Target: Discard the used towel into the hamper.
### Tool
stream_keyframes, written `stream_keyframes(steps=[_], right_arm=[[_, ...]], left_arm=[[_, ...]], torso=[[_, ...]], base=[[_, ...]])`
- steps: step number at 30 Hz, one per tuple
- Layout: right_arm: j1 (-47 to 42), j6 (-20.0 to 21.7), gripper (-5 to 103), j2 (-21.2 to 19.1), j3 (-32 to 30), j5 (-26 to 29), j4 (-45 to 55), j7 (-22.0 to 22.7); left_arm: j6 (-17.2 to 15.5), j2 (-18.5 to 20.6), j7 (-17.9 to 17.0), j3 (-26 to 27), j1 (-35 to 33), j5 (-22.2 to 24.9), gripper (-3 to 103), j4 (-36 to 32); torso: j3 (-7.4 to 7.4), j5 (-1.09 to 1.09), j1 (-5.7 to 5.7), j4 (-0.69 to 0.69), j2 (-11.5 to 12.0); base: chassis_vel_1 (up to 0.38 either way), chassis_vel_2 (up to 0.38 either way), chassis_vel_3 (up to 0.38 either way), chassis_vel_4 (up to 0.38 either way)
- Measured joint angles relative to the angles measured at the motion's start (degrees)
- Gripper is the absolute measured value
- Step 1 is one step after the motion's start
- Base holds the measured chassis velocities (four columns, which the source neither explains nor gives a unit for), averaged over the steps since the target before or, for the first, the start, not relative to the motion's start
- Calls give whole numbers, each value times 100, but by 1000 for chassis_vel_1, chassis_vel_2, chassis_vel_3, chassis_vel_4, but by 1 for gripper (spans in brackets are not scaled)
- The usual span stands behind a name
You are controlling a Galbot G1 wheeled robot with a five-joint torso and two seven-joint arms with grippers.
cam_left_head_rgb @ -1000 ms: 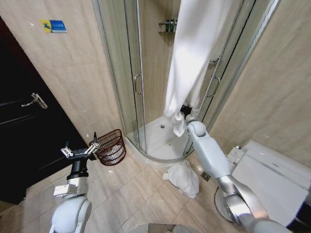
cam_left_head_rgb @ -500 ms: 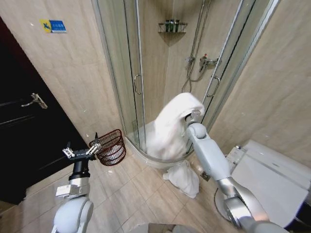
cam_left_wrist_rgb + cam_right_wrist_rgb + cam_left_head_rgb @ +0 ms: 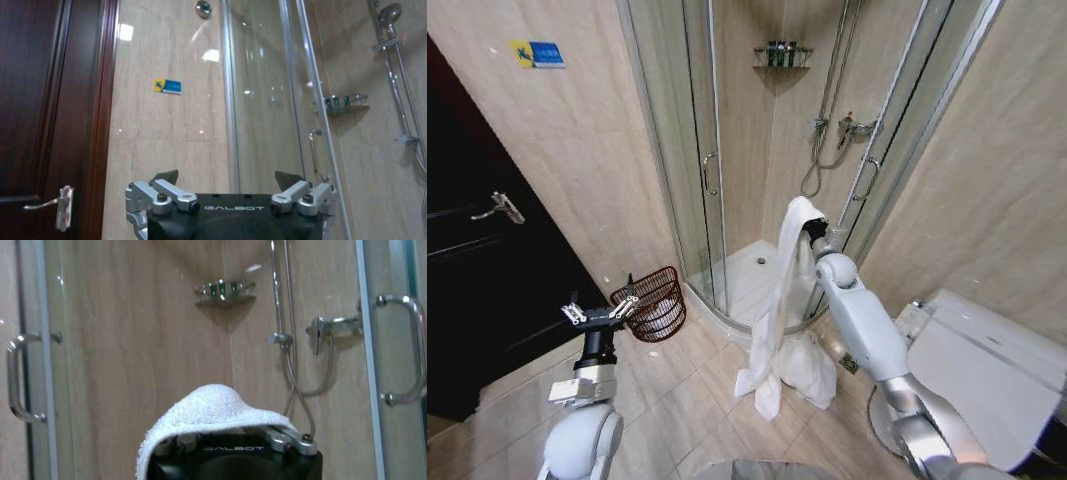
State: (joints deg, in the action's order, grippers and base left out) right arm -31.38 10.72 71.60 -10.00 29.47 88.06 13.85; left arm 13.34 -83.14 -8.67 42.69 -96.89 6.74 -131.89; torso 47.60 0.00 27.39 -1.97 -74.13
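Note:
A white used towel [image 3: 772, 320] is draped over my right gripper [image 3: 815, 232] and hangs in a long strip down to the tiled floor, in front of the shower step. In the right wrist view the towel [image 3: 207, 410] covers the fingers of the right gripper [image 3: 230, 437]. The hamper [image 3: 653, 302], a small dark red-brown woven basket with white cloth inside, stands on the floor by the wall at the left. My left gripper [image 3: 601, 311] is raised just beside the hamper's near rim, open and holding nothing. The left gripper [image 3: 227, 182] has its fingers spread wide.
A second white cloth heap [image 3: 815, 368] lies on the floor behind the hanging strip. The curved glass shower enclosure [image 3: 707, 180] stands straight ahead. A dark door [image 3: 477, 300] is at the left and a white toilet [image 3: 987, 370] at the right.
The towel came down from high up in the shower, bunched over the right gripper, and now hangs in a long strip to the floor. The left arm has barely moved.

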Motion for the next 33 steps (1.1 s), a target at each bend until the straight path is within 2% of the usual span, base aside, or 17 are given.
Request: stream_keyframes(steps=[9,13,16,17,21,24,29,33], right_arm=[[-152,234,7,-266,46,300,778,224],[-440,450,7,-522,-19,612,1537,295],[-897,779,7,-809,-211,964,2373,313],[-897,779,7,-809,-211,964,2373,313],[-1796,1362,7,-1184,-626,1645,3323,315],[-2254,1531,7,-1308,-878,1819,3686,175],[-2745,1556,7,-1339,-1161,1784,4084,-3],[-3054,1486,7,-1252,-1333,1381,4407,-221]], left_arm=[[-4,-49,-4,-1,-12,-1,98,-28],[-11,-122,-9,-44,-14,-47,98,-18],[-26,-174,-26,-136,-27,-141,98,-19],[-26,-174,-26,-136,-27,-141,98,-19],[-99,-221,-73,-304,-26,-290,98,-115],[-112,-251,-122,-394,-26,-362,98,-141],[-116,-299,-163,-500,-43,-421,98,-154],[-116,-324,-179,-581,-48,-453,98,-154]], torso=[[0,0,0,-1,0],[0,1,0,-1,0],[-1,-1,0,0,0],[-1,-1,0,0,0],[-1,1,-1,1,0],[-1,2,-1,0,0],[-1,1,-1,1,-1],[-1,-1,-1,0,-1]], base=[[0,0,0,0],[0,0,0,0],[0,0,0,0],[0,0,0,0],[0,0,0,0],[0,0,0,0],[0,0,0,0],[0,0,0,0]])
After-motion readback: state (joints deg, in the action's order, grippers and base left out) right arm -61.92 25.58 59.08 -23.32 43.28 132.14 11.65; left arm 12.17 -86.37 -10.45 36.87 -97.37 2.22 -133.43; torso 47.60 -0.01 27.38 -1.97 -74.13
